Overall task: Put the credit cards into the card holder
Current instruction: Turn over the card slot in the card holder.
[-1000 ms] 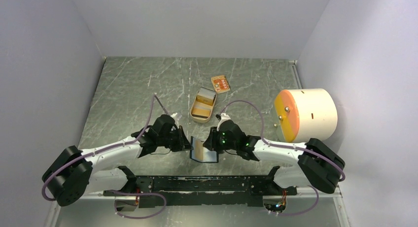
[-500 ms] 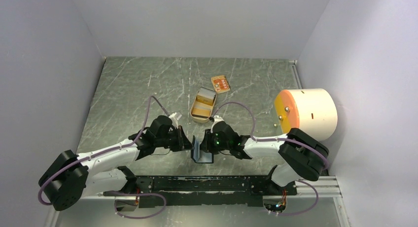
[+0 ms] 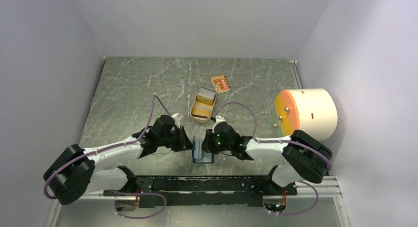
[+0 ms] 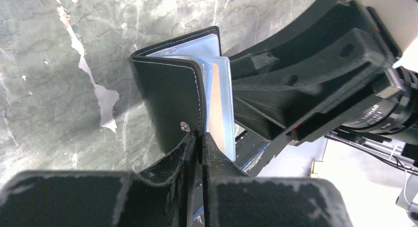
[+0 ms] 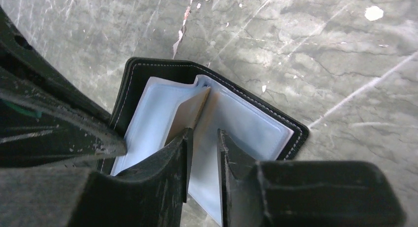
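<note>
one tan card [image 5: 190, 109] in card holder [image 4: 167, 99] sleeve; left tool [image 4: 199, 136] pinches cover; right tool [image 5: 203, 133] nearly closed, grip unclear.

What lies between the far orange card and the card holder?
The open tan tin; the top view shows it between orange card and card holder.

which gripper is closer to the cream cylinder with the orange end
Right. The right gripper is at the side of the black folding leather card holder facing the cream cylinder; the left gripper pinches its opposite side, farther away.
</note>
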### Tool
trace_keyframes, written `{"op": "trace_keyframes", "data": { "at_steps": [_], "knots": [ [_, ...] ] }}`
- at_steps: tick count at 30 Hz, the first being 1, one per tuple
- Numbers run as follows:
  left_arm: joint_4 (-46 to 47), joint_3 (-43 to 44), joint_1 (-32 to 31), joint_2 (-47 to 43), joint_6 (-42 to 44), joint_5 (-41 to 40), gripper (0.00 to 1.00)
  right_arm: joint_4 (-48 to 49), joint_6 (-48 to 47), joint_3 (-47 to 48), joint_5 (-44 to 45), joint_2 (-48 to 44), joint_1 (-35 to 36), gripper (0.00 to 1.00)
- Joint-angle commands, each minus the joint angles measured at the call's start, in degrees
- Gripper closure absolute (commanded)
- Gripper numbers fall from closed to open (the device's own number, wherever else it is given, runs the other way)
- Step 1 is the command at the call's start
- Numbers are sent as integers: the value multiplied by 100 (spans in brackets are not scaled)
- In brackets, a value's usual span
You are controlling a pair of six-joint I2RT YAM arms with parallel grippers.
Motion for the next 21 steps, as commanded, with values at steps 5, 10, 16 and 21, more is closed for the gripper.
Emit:
{"op": "trace_keyframes", "data": {
  "at_steps": [5,10,16,21],
  "knots": [
    [-472,135,-2,75,80,-397,88,-1311,-374,111,977,-1048,14,61],
    [-512,80,-6,-36,48,-441,88,-1588,-348,175,1142,-1669,13,57],
    [-732,116,3,-170,54,-581,86,-1321,-332,264,857,-1619,13,59],
    [-971,156,17,-315,-20,-729,82,-1033,-438,335,442,-1118,26,66]
  ]
}}
